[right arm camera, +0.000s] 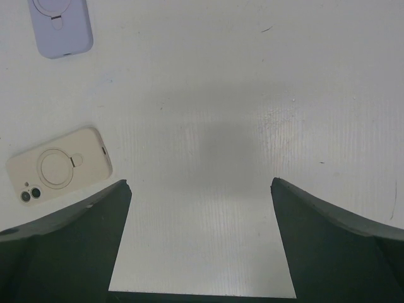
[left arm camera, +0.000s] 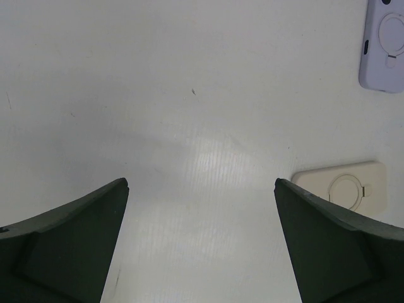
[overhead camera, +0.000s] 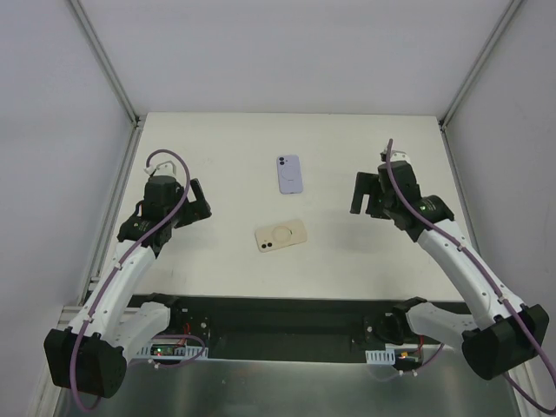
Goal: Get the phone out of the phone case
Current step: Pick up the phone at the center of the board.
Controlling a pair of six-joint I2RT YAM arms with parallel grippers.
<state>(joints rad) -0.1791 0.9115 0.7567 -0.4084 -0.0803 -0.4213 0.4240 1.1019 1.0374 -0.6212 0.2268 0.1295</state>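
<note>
The white table carries everything. Both tools, the left gripper and the right gripper, hang spread wide, holding nothing. The cream phone case, lenses showing, lies at frame centre — about midway between them, long axis left-to-right, slightly tilted. A lilac case lies above it, apart — nothing bars either approach.

No text or brand is legible on the cream case or lilac case.
</note>
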